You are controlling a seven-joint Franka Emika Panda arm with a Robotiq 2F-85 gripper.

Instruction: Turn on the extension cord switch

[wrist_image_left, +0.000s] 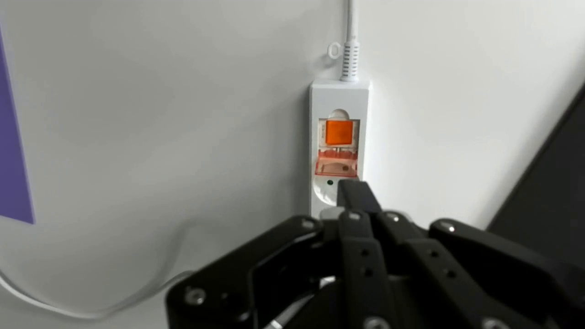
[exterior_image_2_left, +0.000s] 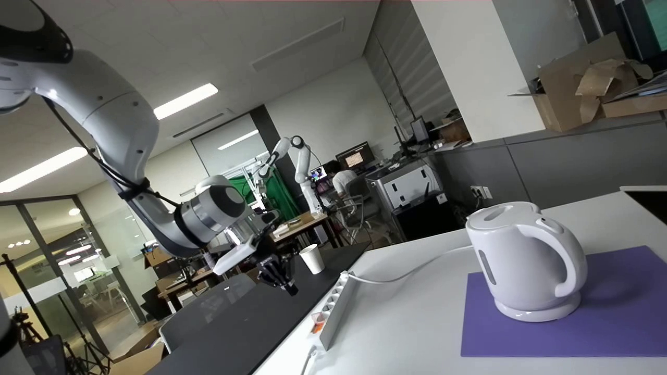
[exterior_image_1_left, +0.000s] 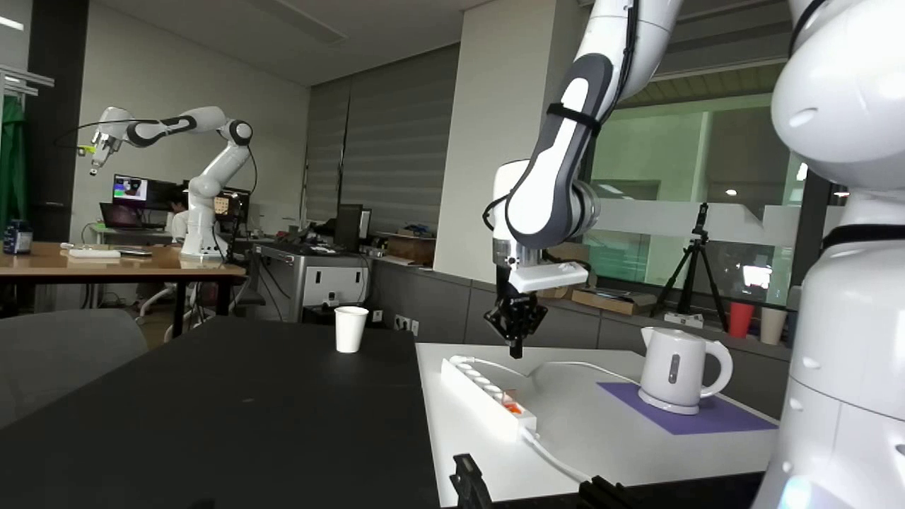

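Note:
The extension cord, a long white power strip, lies on the white table in both exterior views (exterior_image_1_left: 481,406) (exterior_image_2_left: 337,312) and in the wrist view (wrist_image_left: 340,98). Its switch is an orange rocker at the end where the supply cable enters, seen in the wrist view (wrist_image_left: 339,132) and small in an exterior view (exterior_image_1_left: 512,408). A clear red flip cover (wrist_image_left: 337,168) stands open beside the switch. My gripper (wrist_image_left: 358,194) is shut and empty, with its fingertips together. It hangs above the strip in both exterior views (exterior_image_1_left: 516,348) (exterior_image_2_left: 291,288), apart from it. It hides much of the strip in the wrist view.
A white kettle (exterior_image_1_left: 675,369) stands on a purple mat (exterior_image_1_left: 714,422); its white cable (exterior_image_2_left: 411,273) runs to the strip's far end. A white paper cup (exterior_image_1_left: 350,329) stands on the adjoining black table (exterior_image_1_left: 212,410). The supply cable (exterior_image_1_left: 555,459) leaves the switch end.

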